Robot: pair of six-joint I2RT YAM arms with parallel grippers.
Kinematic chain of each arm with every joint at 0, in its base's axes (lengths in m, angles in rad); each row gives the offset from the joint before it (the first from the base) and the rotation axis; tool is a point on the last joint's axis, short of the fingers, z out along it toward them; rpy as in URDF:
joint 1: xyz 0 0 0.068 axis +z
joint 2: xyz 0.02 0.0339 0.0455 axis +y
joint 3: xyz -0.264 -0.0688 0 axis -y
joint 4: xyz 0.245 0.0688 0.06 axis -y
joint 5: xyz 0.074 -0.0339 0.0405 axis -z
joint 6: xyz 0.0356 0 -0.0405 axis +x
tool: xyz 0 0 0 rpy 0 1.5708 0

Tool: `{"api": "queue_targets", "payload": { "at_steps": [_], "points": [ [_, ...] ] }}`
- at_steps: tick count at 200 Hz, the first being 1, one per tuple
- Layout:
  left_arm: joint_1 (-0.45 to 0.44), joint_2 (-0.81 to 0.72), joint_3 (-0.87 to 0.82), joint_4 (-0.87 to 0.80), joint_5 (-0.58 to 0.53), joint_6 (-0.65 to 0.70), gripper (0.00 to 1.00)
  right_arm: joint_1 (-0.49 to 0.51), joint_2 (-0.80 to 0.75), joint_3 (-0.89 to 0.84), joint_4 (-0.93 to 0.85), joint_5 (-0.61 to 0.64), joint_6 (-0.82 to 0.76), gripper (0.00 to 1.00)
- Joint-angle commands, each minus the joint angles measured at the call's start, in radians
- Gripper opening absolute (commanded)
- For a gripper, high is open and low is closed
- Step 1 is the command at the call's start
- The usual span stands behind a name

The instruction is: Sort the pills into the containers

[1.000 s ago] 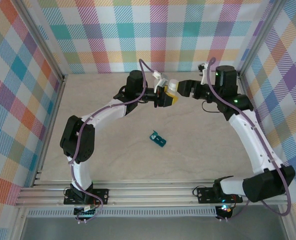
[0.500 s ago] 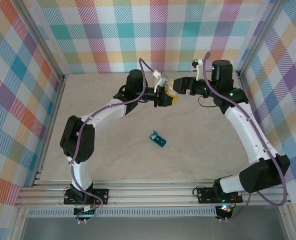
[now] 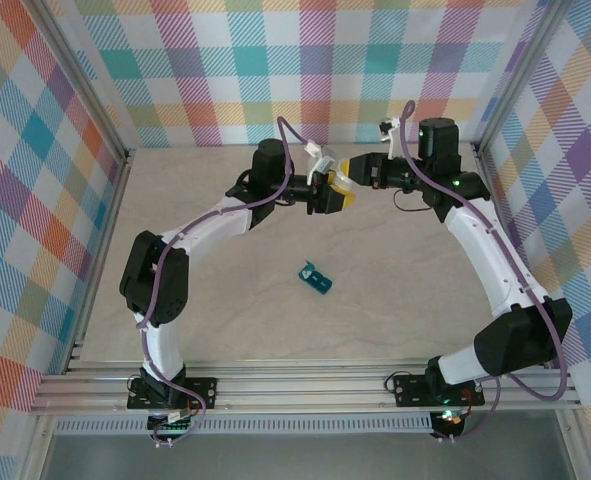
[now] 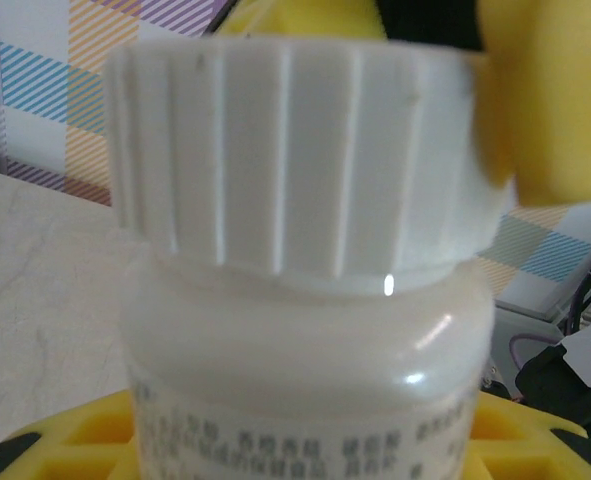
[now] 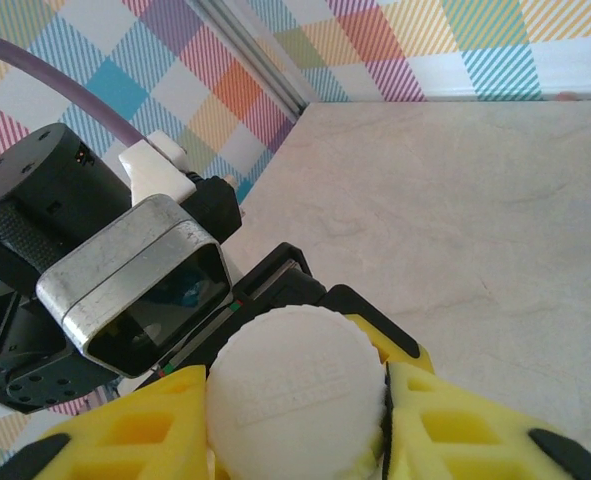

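White bottle (image 4: 305,340), ribbed white cap (image 5: 295,395); yellow fingers (image 5: 455,430); teal pill box (image 3: 315,277); beige marbled counter (image 3: 405,270); pastel plaid walls (image 3: 225,70); arms (image 3: 215,225) white/blk, purple cables (image 5: 35,55).

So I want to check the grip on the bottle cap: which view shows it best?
Right wrist: the cap sits top-on, clamped between the right gripper's yellow fingers. Left wrist shows its ribbed side close up, above the bottle. Top external shows it tiny, far off.
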Motion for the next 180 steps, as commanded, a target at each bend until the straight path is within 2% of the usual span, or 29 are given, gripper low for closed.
{"api": "queue_targets", "payload": {
  "at_steps": [1, 18, 54, 89, 111, 132, 153, 180],
  "points": [
    [0.0, -0.004, 0.044, 0.028, 0.012, 0.018, 0.0, 0.025, -0.029, -0.018, 0.02, 0.085, 0.056, 0.29],
    [-0.001, -0.007, 0.037, 0.035, -0.006, 0.016, 0.0, 0.06, -0.077, -0.108, 0.068, 0.225, 0.138, 0.28],
    [-0.005, -0.01, 0.03, 0.046, -0.035, 0.011, 0.0, 0.203, -0.148, -0.241, 0.121, 0.583, 0.28, 0.28],
    [-0.006, -0.004, 0.032, 0.051, -0.053, 0.007, 0.0, 0.3, -0.15, -0.275, 0.158, 0.744, 0.334, 0.29],
    [-0.007, -0.001, 0.032, 0.055, -0.059, 0.004, 0.0, 0.304, -0.145, -0.249, 0.14, 0.755, 0.338, 0.33],
    [-0.007, -0.005, 0.031, 0.046, -0.06, 0.01, 0.0, 0.294, -0.138, -0.171, 0.062, 0.729, 0.283, 0.51],
    [-0.005, -0.004, 0.031, 0.041, -0.058, 0.012, 0.0, 0.244, -0.16, -0.102, -0.009, 0.627, 0.22, 0.68],
    [-0.002, -0.005, 0.032, 0.041, -0.045, 0.013, 0.0, 0.135, -0.241, -0.109, -0.055, 0.464, 0.147, 0.79]
  ]
}}
